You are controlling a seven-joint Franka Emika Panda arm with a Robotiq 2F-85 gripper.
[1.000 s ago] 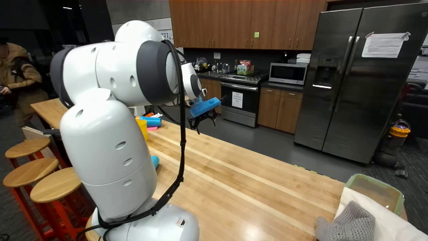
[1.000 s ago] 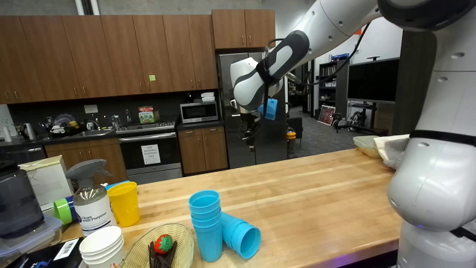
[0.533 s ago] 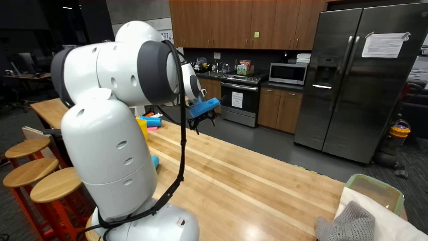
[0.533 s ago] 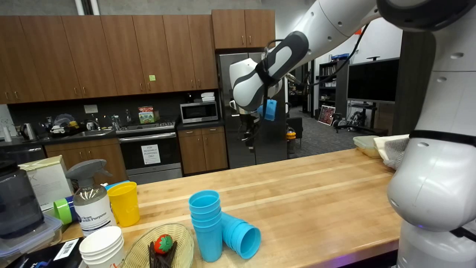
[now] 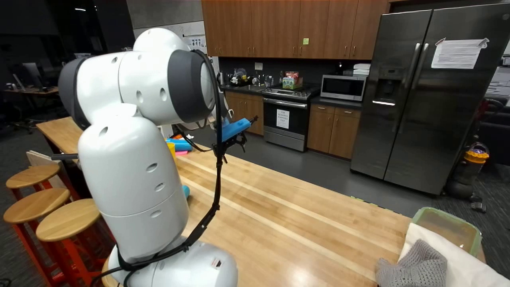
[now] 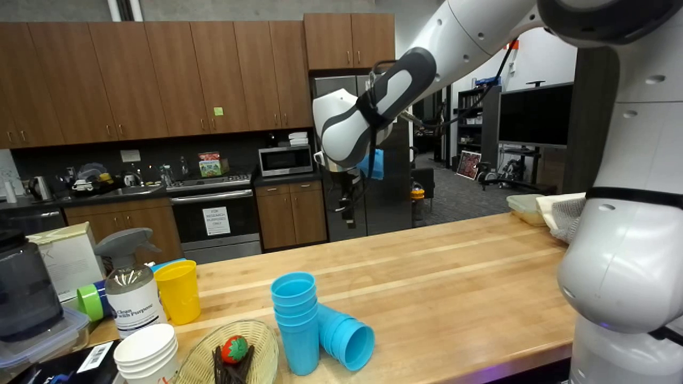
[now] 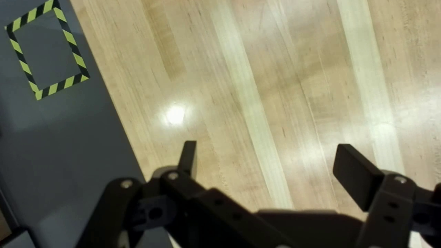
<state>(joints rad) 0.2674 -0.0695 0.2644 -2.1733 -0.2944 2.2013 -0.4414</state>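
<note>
Hand [image 7: 267, 148] and desk [image 7: 220, 86] fill much of our wrist view: we see the hand's jaws standing wide apart, pale wood showing between them, the desk being the nearest thing below. In an exterior view we find an upright stack of blue cups [image 6: 297, 336] on that desk, a second blue stack [image 6: 347, 337] lying just beside it, and a wicker basket [image 6: 265, 346] next to them. Near the basket we see a yellow cup [image 6: 179, 293] beside a spray bottle [image 6: 133, 304].

Your black two-fingered end effector [image 5: 234, 154] hangs above the pale striped wooden tabletop [image 5: 297, 215], well apart from the crumpled grey knitted cloth [image 5: 416, 266].
</note>
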